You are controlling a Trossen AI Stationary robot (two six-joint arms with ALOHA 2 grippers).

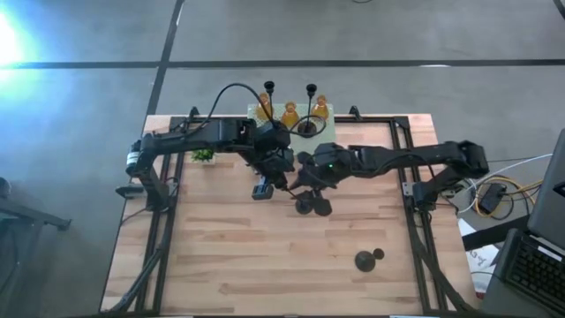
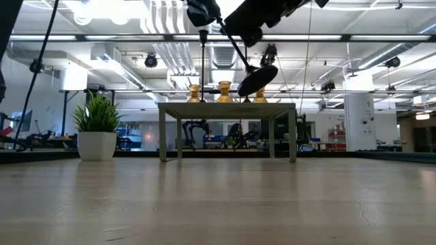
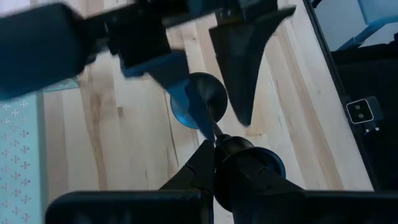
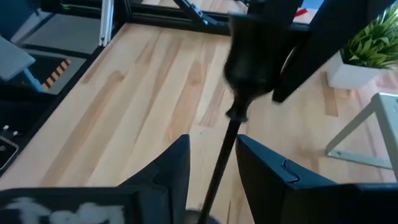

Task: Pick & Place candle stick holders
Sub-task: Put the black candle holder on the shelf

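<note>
Above the middle of the table, a slim black holder (image 2: 235,44) hangs tilted in the air: thin stem, round domed base, small cup top. The left gripper (image 1: 270,166) pinches its cup end; the right gripper's (image 1: 305,177) fingers stand apart around the stem. On the mint-green stand (image 2: 228,109) I count three amber holders (image 1: 290,115) and two black ones (image 1: 308,110). One more black holder (image 1: 368,258) stands upright on the table.

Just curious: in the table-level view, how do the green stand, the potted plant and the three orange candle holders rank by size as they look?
1. Green stand
2. Potted plant
3. Three orange candle holders, which look alike to each other. Nearness to the camera may skew this.
</note>
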